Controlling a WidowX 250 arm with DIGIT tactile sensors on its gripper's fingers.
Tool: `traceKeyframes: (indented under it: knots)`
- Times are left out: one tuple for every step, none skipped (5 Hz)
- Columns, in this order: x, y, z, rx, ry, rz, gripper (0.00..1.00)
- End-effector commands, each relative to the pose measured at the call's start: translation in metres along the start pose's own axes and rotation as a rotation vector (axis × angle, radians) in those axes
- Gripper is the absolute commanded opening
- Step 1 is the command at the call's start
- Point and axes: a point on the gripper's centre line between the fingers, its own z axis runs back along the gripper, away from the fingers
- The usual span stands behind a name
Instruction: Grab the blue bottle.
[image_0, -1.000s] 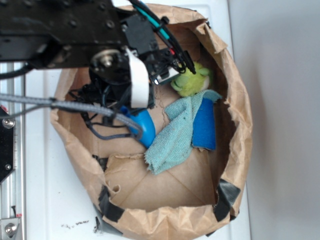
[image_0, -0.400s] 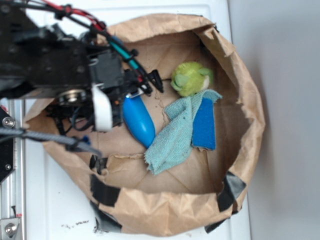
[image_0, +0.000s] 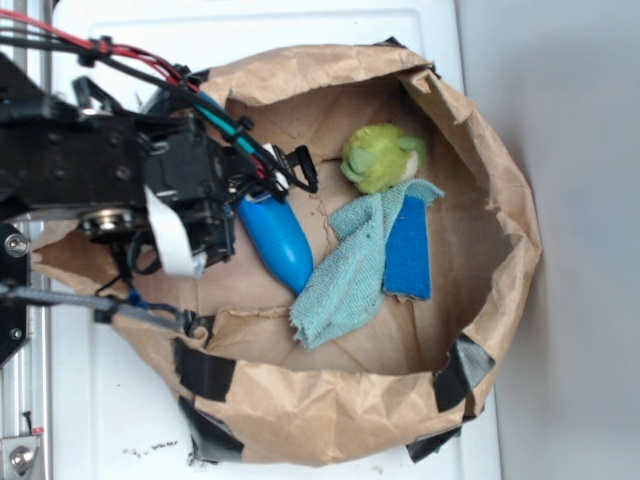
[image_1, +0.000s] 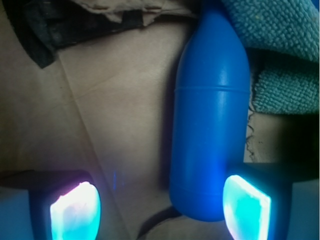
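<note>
bag (image_0: 500, 240): brown paper, sides rolled down and taped at the corners, so acts as a shallow open bin; everything lies on its floor.
blue bottle (image_0: 276, 238): lying flat on the bag floor, left of centre in the exterior view; flat end at about 11 o'clock, tapered end at about 5 o'clock. Lying down, so sideways grip across the body looks like the only option.
bottle neighbours: tapered end touching or just under the edge of the teal cloth (image_0: 350, 275); cloth draped partly over the blue block (image_0: 408, 252) at 3 o'clock of the bottle. Green plush (image_0: 380, 158) at about 2 o'clock, apart from the bottle.
gripper (image_1: 161, 206): jaws spread wide, nothing held. Both pads lit, left pad (image_1: 75, 210) over bare paper, right pad (image_1: 246, 206) overlapping the bottle's right edge.
bottle vs jaws (wrist view): bottle (image_1: 210, 125) runs from 12 to 6 o'clock, long axis across the closing line, good. But off-centre: flat end sits hard against the right pad side, big empty gap toward the left pad. Contact with right pad: cannot tell, overlap only.
height: cannot tell whether pads are down at bottle mid-body or above it.
judgement: aligned in angle, not in offset; needs a shift toward 3 o'clock in the wrist view before closing, else right finger likely lands on top of the bottle or nudges it.
risk: smooth round plastic, may roll toward the cloth if pushed from one side only.
</note>
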Motion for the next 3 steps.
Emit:
traceKeyframes:
  knots:
    - [0.011,0.019,0.006,0.006,0.005,0.044,1.00]
    - [0.006,0.026,0.013,-0.028,0.010,0.052,1.00]
    - [0.005,0.026,0.017,-0.048,-0.003,0.043,1.00]
